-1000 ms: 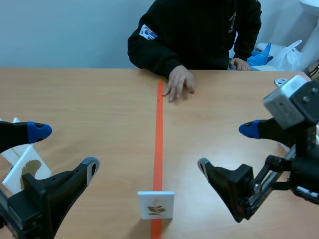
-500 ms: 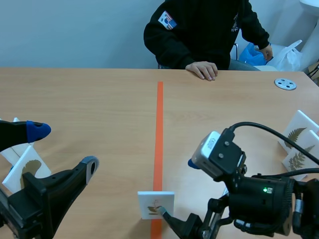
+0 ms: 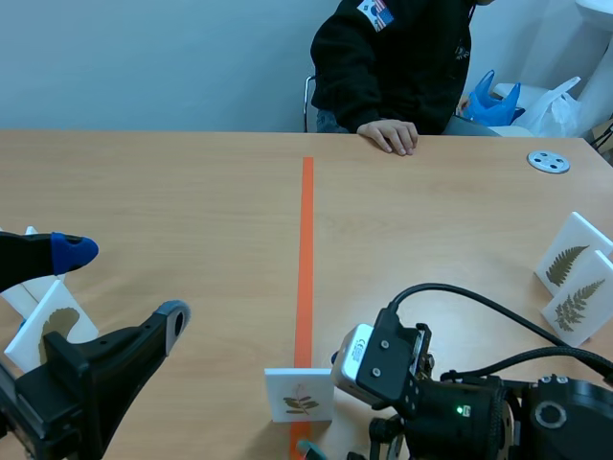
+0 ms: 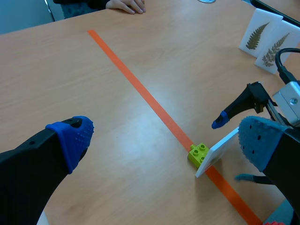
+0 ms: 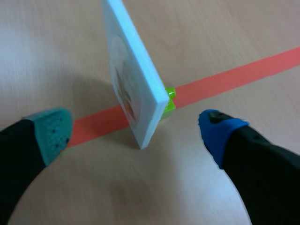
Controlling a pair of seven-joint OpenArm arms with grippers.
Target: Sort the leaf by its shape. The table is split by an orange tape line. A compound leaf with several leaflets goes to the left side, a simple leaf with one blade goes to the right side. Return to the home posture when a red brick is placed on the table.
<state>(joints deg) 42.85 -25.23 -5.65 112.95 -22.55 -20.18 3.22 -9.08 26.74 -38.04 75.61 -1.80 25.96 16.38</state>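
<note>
On the tape, the leaf card stands between the right gripper's wide jaws.

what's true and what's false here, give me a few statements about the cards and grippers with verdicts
1. The leaf card stands on the orange tape line. True.
2. The right gripper is shut on that card. False: its fingers are apart, one on each side, not touching it.
3. A green brick sits at the card's base. True.
4. The fern cards stand left of the line. False: both stand on the table's right side.
5. The left gripper holds a card. False: it is open and empty.
</note>
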